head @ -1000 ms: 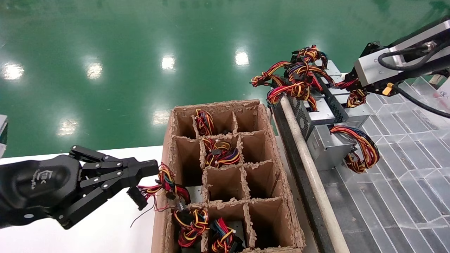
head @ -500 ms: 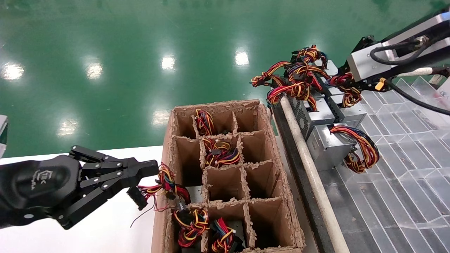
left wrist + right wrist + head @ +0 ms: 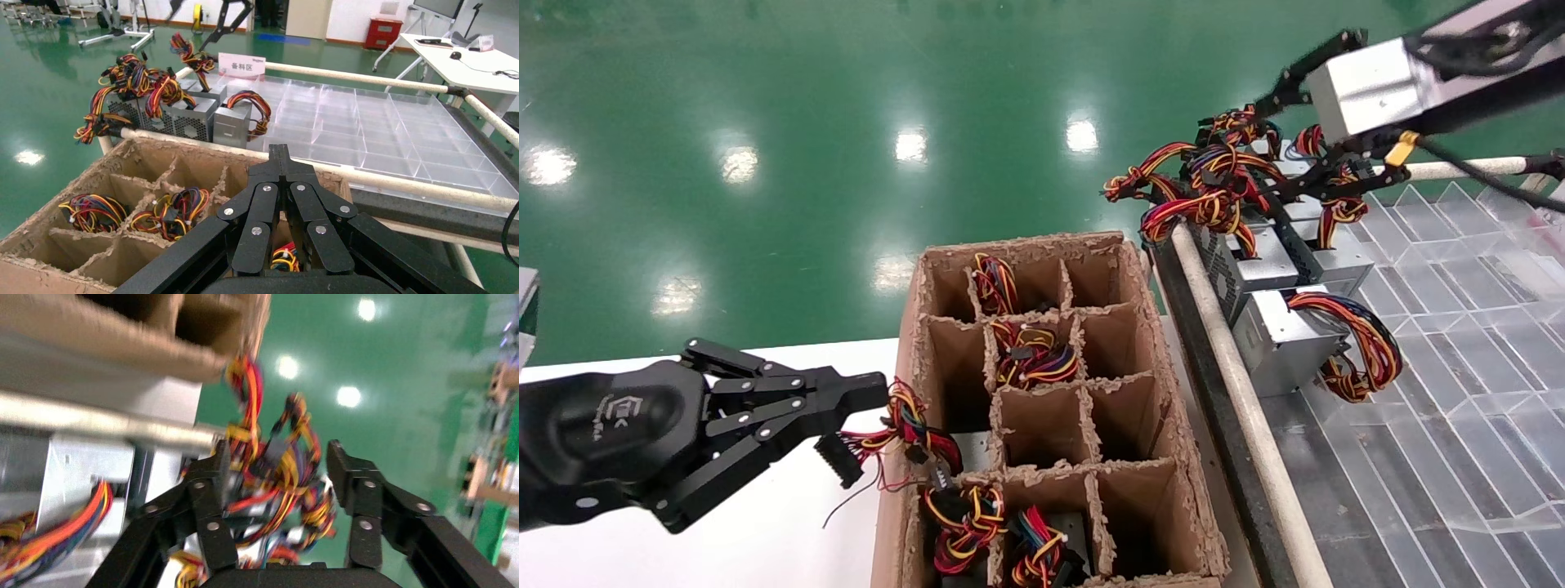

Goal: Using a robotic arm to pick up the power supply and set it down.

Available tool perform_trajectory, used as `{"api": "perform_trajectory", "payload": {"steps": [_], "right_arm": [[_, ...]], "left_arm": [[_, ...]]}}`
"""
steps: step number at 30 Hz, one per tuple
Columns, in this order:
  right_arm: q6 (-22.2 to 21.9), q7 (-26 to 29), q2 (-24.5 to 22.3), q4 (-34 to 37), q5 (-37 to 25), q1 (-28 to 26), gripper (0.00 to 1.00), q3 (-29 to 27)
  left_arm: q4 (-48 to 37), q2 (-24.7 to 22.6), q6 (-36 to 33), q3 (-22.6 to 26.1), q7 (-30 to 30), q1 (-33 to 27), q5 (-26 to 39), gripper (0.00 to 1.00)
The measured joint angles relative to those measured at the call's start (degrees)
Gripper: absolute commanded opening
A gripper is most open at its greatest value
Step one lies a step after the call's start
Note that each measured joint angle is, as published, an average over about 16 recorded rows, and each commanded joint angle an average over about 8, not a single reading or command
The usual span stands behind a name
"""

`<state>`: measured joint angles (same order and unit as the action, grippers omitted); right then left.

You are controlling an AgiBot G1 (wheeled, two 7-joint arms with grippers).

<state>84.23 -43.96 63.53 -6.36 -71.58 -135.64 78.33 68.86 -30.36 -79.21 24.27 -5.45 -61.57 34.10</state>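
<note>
Power supply (image 3: 1283, 339) beside cardboard box (image 3: 1042, 392).

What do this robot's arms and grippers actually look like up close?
The left gripper is all black: a rounded shell with a small pale logo, and jointed linkage fingers studded with silver rivets. The right gripper has the same black riveted linkage fingers, mounted on a silver block wrist with looping black cable and a small yellow connector.
</note>
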Motion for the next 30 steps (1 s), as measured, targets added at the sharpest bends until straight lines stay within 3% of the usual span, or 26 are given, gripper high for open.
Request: {"api": "perform_trajectory", "payload": {"steps": [10,30], "right_arm": [[2.24,4.81,-2.92,-6.67,4.24,5.95,1.0,-6.59],[1.86,23.32,-12.38,-29.12,13.64,31.24,1.0,-27.23]], "left_arm": [[0.0,0.0,0.0,0.0,0.0,0.0,0.0,0.0],[0.0,0.0,0.0,0.0,0.0,0.0,0.0,0.03]]}}
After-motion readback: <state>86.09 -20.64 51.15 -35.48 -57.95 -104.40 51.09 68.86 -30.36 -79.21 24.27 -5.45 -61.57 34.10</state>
